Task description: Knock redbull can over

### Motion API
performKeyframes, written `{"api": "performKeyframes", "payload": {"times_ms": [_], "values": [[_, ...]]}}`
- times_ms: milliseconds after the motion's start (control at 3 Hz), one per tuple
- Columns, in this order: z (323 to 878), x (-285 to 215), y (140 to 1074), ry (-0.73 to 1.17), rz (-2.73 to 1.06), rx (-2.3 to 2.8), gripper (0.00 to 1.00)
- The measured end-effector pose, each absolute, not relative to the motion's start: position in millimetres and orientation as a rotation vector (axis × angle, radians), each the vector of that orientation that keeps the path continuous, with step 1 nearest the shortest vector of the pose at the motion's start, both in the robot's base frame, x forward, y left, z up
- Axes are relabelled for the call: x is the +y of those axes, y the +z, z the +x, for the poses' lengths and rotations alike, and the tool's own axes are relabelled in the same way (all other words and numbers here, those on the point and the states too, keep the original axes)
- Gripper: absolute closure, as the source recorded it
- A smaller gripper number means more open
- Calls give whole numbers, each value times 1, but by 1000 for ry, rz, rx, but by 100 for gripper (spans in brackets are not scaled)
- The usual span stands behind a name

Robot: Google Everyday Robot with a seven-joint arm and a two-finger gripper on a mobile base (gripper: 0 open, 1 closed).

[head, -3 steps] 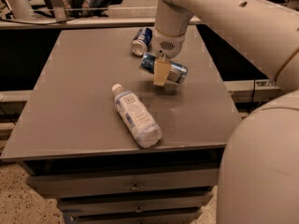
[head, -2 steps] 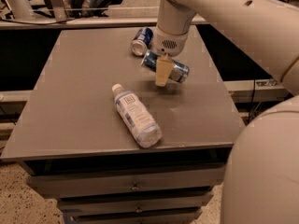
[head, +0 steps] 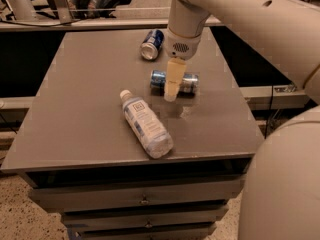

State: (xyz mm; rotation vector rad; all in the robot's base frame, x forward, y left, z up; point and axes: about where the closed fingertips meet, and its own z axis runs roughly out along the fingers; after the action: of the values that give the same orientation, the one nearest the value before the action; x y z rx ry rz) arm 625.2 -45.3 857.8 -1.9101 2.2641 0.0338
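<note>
The redbull can, slim, blue and silver, lies on its side across the middle right of the grey table top. My gripper hangs down from the white arm directly in front of the can's middle and hides that part. Its cream fingers are wide open and hold nothing, and their tip is close to the table surface.
A shorter, darker blue can lies on its side at the back of the table. A clear plastic bottle with a white cap lies near the front edge. Drawers sit below the top. My large white arm fills the right side.
My gripper has moved a little toward the table's front. The redbull can lies slightly nearer the front than before. The bottle and the dark can have not moved.
</note>
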Motion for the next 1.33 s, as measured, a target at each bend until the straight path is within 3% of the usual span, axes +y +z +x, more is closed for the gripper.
{"api": "performKeyframes", "payload": {"times_ms": [667,1000,1333], "values": [[641,-25,873,19,-1756,2164,0],[640,-57,875,-24,-1728,2194,0],[637,-122,884,-109,-1687,2256,0]]}}
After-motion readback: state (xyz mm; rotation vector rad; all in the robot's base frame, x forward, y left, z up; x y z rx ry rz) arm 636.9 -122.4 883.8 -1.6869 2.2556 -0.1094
